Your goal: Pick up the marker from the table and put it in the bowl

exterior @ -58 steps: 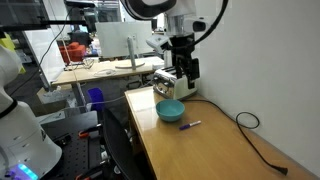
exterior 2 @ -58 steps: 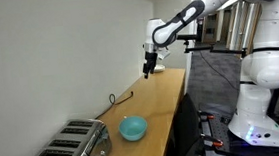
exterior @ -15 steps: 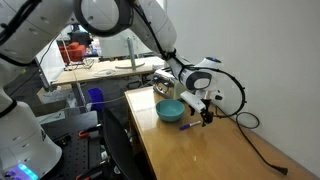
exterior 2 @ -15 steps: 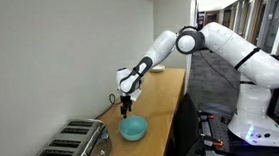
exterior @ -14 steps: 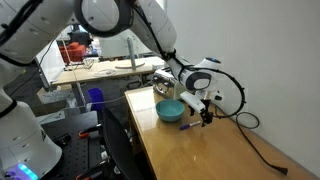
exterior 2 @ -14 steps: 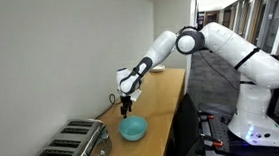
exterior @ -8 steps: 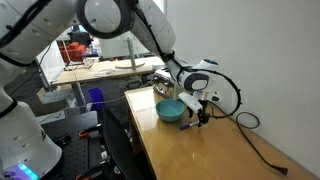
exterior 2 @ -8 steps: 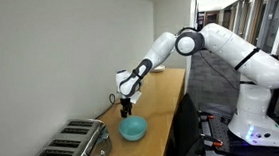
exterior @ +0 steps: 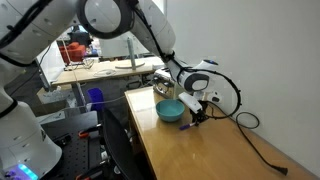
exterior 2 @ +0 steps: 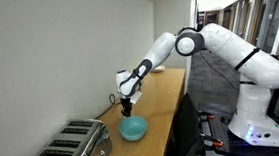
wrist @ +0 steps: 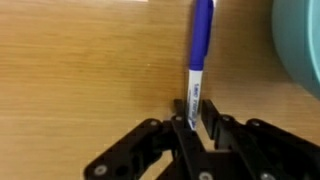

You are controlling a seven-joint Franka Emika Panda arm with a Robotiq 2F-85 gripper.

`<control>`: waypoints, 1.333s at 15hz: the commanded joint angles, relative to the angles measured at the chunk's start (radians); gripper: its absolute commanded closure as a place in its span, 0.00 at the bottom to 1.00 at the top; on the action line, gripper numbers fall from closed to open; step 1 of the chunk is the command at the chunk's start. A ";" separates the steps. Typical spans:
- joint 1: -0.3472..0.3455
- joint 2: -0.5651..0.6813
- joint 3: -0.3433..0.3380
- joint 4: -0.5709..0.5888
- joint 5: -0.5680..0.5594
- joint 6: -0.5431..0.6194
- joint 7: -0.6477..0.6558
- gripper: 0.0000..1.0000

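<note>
The gripper (wrist: 195,118) is down at the table (wrist: 80,60), its fingers straddling the marker's (wrist: 201,40) white end. The blue part stretches straight ahead of the gripper, and the bowl (wrist: 300,45) sits just beside it.

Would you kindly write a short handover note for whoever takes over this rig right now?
Hand: down at the table, fingers straddling the white end of the marker; the wrist view does not show whether they pinch it.
Marker: lying flat on the table beside the bowl, not in it.
Done: approach and alignment over the marker.
Left: confirm the grip, lift, carry over the bowl, release.
</note>
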 commanded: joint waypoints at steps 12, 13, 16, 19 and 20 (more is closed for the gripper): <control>0.011 -0.109 -0.043 -0.032 -0.016 -0.009 0.062 0.97; 0.014 -0.129 -0.046 -0.042 -0.018 -0.016 0.070 0.97; 0.021 -0.192 -0.037 -0.085 -0.016 -0.036 0.080 0.97; 0.035 -0.269 -0.007 -0.180 -0.015 -0.008 0.041 0.97; 0.039 -0.296 0.009 -0.214 -0.013 -0.002 0.021 0.97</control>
